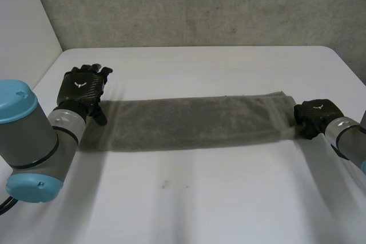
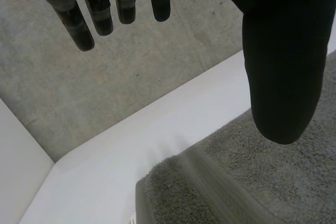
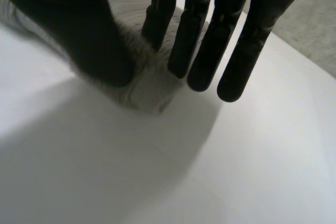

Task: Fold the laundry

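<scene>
Towel (image 1: 189, 123), right hand (image 1: 314, 115) pinching end, left hand (image 1: 84, 87) above

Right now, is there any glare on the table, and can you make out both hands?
Head view: no glare on the white table, towel softly lit. Left wrist view: left hand a dark silhouette over the towel's end. Right wrist view: right hand dark too, pinching the towel corner.
</scene>
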### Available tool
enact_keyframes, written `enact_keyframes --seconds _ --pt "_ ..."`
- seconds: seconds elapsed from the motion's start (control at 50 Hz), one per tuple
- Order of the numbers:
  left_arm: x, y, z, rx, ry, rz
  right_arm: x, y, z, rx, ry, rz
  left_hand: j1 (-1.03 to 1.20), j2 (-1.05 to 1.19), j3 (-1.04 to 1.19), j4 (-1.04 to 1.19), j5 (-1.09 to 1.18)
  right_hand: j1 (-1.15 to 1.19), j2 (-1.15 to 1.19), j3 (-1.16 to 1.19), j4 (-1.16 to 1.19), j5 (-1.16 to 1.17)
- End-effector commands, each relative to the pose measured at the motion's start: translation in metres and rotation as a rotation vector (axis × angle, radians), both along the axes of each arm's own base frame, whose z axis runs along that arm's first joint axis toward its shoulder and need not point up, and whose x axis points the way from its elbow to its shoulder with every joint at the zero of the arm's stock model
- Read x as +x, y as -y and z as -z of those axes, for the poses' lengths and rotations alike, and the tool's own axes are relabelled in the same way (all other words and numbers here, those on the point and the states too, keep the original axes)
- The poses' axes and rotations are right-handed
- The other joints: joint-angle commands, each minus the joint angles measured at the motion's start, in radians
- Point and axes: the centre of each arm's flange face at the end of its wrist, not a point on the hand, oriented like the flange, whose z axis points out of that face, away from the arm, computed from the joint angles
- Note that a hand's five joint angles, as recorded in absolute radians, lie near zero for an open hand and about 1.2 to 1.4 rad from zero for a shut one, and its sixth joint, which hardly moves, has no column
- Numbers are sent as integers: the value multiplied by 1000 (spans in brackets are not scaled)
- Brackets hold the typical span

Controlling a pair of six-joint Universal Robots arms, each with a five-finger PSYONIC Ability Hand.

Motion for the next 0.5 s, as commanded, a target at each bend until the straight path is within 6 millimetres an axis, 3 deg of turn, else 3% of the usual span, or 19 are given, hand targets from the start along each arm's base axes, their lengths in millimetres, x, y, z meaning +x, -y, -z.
enact_keyframes --seconds 0.02,0.08,0.12,0.14,0.2,0.3,0.34,0.36,0.38,0.4,0.44,0.46,0.5 --pt "1 -1 -1 1 -1 -2 -13 13 -1 -70 -56 21 -2 9 7 5 -25 508 324 338 337 374" --pt "1 -3 -1 3 0 -2 -27 20 -10 -111 -146 59 -2 9 7 5 -25 508 324 338 337 374" --pt "1 -3 -1 0 -1 -2 -46 28 -28 -180 -312 142 -2 9 7 5 -25 508 324 338 337 374" --pt "1 -4 -1 3 0 -1 -46 28 -28 -180 -313 142 -2 9 7 5 -25 508 324 338 337 374" --pt "1 -4 -1 1 -1 -1 -62 32 -52 -242 -436 225 -2 9 7 5 -25 508 324 338 337 374" --pt "0 -5 -3 -3 -2 2 -52 36 -79 -364 -422 210 -2 9 7 5 -25 508 324 338 337 374" --pt "0 -5 -3 -3 -4 2 -9 24 -112 -500 -329 109 -2 9 7 5 -25 508 324 338 337 374" --pt "0 -5 -3 -3 -4 2 -9 24 -113 -501 -328 108 -2 9 7 5 -25 508 324 338 337 374" --pt "1 -4 -3 -3 -4 -1 18 14 -125 -557 -270 34 -2 9 7 5 -25 508 324 338 337 374" --pt "1 -4 -3 -3 -4 -2 18 14 -126 -557 -269 33 -2 9 7 5 -25 508 324 338 337 374" --pt "1 -4 -3 -4 -5 -5 71 -7 -130 -613 -160 -137 -2 9 7 5 -25 508 324 338 337 374" --pt "2 -4 -4 -5 -6 -7 71 -7 -130 -614 -159 -137 -2 9 7 5 -25 508 324 338 337 374" --pt "2 -4 -6 -10 -7 -10 126 -37 -123 -651 -81 -351 -2 9 7 5 -25 508 324 338 337 374"
